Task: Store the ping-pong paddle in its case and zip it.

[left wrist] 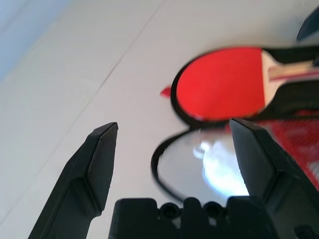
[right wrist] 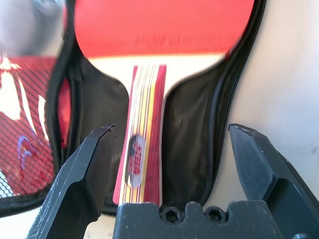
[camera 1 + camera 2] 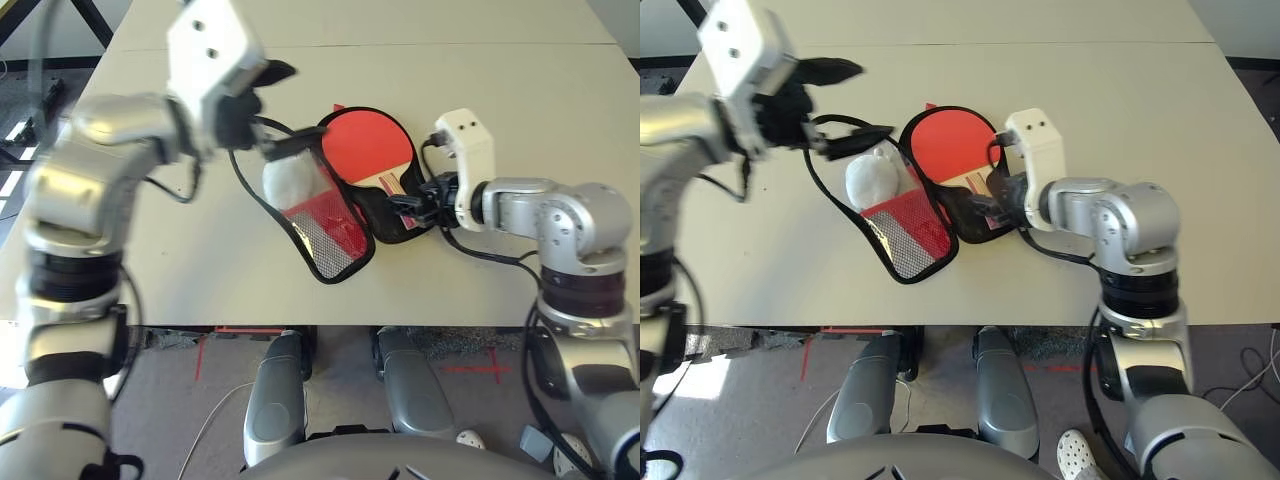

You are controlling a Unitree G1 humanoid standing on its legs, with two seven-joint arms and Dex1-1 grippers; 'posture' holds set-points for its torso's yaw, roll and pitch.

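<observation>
Here we are, the red paddle [image 3: 366, 146] lying inside the open case [image 3: 903, 277], handle between the right gripper's [image 2: 172, 169] parted fingers, nothing clamped! Over the flap, the left gripper [image 1: 172, 169] has its fingers spread too, empty as well; the white patch on that flap is just glare on its clear window. Danger ahead: a withdrawing right finger might snag the handle and drag the paddle askew
</observation>
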